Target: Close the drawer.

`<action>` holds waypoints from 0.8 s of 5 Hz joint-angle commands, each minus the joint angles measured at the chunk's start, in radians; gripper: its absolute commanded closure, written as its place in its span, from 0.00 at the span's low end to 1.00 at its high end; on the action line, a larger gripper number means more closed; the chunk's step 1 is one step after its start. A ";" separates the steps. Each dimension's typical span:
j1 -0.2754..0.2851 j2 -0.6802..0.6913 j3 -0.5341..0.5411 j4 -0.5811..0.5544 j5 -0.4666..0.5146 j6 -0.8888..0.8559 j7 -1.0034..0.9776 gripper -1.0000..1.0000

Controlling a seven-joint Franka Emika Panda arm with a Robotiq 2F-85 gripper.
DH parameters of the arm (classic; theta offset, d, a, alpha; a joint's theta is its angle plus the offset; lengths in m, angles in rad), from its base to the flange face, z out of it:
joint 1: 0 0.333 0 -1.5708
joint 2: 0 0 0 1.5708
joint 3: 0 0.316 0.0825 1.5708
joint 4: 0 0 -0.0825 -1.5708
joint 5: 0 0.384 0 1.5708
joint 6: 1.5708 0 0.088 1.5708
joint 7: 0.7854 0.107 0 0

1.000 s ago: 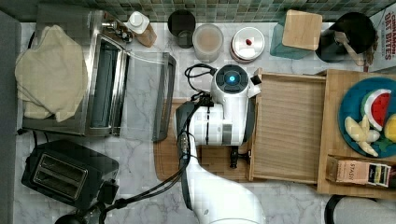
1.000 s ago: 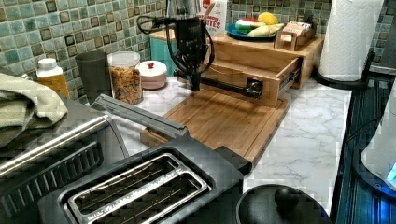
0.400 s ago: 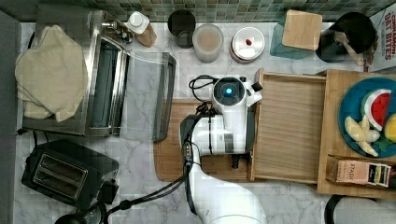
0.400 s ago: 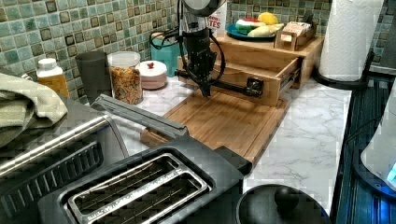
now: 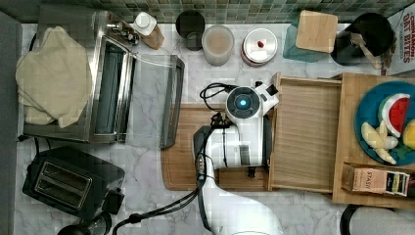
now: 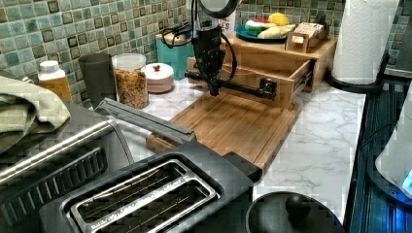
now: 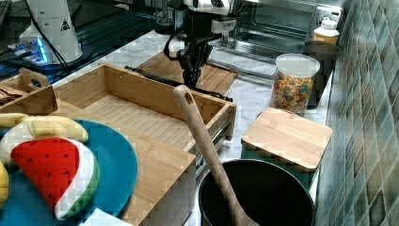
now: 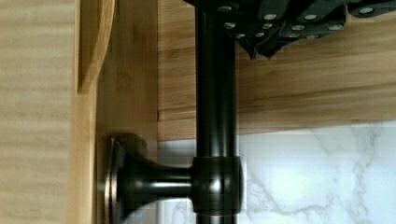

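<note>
- In the top view, a cloth (image 5: pixel 51 76) is seen on the far left, lying on a toaster oven (image 5: pixel 110 81) whose glass door is folded down; a black toaster (image 5: pixel 68 183) is placed below them on the marble counter (image 5: pixel 147 196).
- Along the tiled wall, a dark cup (image 5: pixel 190 23), a lidded jar (image 5: pixel 218 44) and a small white-lidded pot (image 5: pixel 260 46) are lined up from left to right.
- The cutting board (image 5: pixel 183 161) is laid flat on the counter, in the middle of the top view; its right part is covered by the white arm (image 5: pixel 240 142).
- The gripper (image 6: pixel 213 87) is held over the black bar handle (image 6: pixel 233 86) at the drawer front, as seen in the left view; in the wrist view the fingertips (image 8: pixel 261 44) are pressed together, just beside the bar and not around it.
- The drawer (image 5: pixel 306 132) is seen to the right of the arm in the top view; it is pulled out of the wooden box (image 5: pixel 350 191) towards the cutting board, and its grained bottom is bare.
- On top of the box, at the top view's right, a blue plate (image 5: pixel 364 112) with toy fruit and a small carton (image 5: pixel 374 178) are placed.
- A black pot (image 5: pixel 364 29) with a wooden spoon (image 7: pixel 207 150) is standing near the wall, beside a teal container with a wooden lid (image 5: pixel 315 30).
</note>
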 commanded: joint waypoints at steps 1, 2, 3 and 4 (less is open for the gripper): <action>-0.248 -0.046 -0.184 0.065 -0.011 -0.013 -0.285 1.00; -0.293 -0.035 -0.231 0.080 -0.039 0.053 -0.368 1.00; -0.372 0.062 -0.239 0.182 0.062 0.061 -0.588 1.00; -0.392 0.080 -0.259 0.219 0.076 0.048 -0.651 1.00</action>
